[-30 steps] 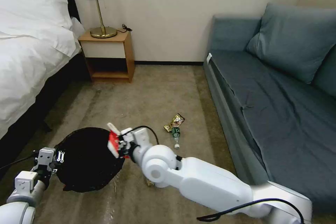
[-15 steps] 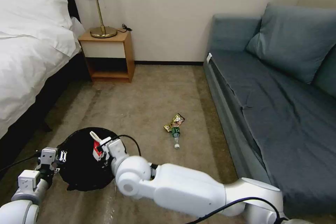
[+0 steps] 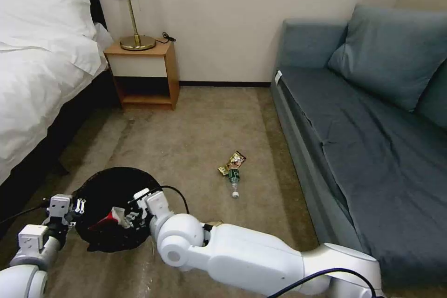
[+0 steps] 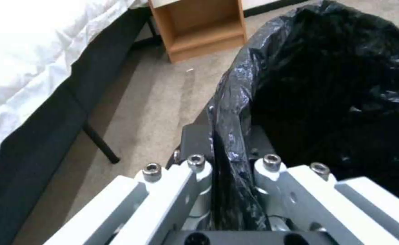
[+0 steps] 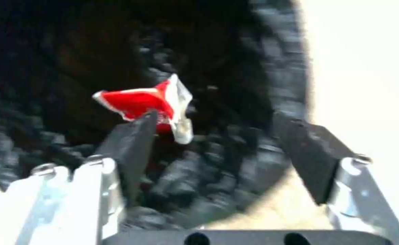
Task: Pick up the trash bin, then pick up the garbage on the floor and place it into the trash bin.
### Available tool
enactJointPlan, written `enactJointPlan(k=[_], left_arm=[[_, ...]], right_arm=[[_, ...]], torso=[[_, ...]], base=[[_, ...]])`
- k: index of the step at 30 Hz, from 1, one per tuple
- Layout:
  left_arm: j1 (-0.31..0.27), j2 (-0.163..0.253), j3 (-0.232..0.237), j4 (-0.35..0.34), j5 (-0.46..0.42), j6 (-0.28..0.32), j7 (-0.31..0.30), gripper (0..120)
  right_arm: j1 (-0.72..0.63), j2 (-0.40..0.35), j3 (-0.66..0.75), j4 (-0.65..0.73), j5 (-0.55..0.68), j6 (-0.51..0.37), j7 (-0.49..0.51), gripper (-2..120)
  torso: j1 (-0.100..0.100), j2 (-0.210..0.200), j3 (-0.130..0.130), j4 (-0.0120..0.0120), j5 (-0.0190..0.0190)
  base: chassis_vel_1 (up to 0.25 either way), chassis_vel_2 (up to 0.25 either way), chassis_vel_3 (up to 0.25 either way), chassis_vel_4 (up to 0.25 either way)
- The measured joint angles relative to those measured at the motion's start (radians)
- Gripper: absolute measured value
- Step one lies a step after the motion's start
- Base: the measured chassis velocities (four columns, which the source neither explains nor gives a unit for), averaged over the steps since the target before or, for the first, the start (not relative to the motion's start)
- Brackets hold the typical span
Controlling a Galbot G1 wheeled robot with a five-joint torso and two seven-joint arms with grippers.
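Observation:
The trash bin, lined with a black bag, hangs just above the carpet with my left gripper shut on its rim. My right gripper is over the bin's mouth, its fingers wide apart. The red-and-white carton lies loose inside the bag, and the same carton sits just off one finger. On the carpet farther ahead lie a green-labelled bottle and a gold wrapper. A sliver of something brown peeks out behind my right forearm.
A bed runs along the left, with a wooden nightstand and lamp by the wall. A blue sofa fills the right side. Open carpet lies between them.
My right gripper swung left over the bin, dipped toward its mouth and opened. The red-and-white carton left the fingers and dropped into the bag. The left arm kept holding the bin.

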Motion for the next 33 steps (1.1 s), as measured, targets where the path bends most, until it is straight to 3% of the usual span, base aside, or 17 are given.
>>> enactJointPlan(k=[7,9,12,21,33], left_arm=[[0.017,0.01,-0.024,0.002,-0.014,-0.01,0.003,6],[0.027,0.011,-0.03,0.003,-0.014,-0.015,0.004,6],[0.033,0.008,-0.031,0.003,-0.01,-0.017,0.006,6],[0.051,-0.011,-0.035,0.006,0.008,-0.036,0.022,6],[0.076,-0.019,-0.053,0.0,0.01,-0.05,0.03,6]], right_arm=[[-0.042,-0.133,0.061,0.036,-0.014,-0.036,-0.031,95],[-0.082,-0.224,0.07,-0.017,-0.108,-0.051,-0.13,99],[-0.112,-0.262,0.073,-0.085,-0.201,-0.051,-0.192,100],[-0.14,-0.257,0.077,-0.27,-0.446,0.022,-0.305,100],[-0.208,-0.249,0.099,-0.348,-0.555,0.09,-0.372,100]], torso=[[0.0,0.0,0.0,-0.0001,0.0002],[0.0,0.0,0.0,-0.0002,0.0001],[0.0,0.0,0.0,-0.0006,0.0],[0.0,0.0,0.0,0.0,0.0],[0.0,0.0,0.0,-0.0001,-0.0002]], base=[[0.0,0.0,0.0,0.0],[0.0,0.0,0.0,0.0],[0.0,0.0,0.0,0.0],[0.0,0.0,0.0,0.0],[0.0,0.0,0.0,0.0]])
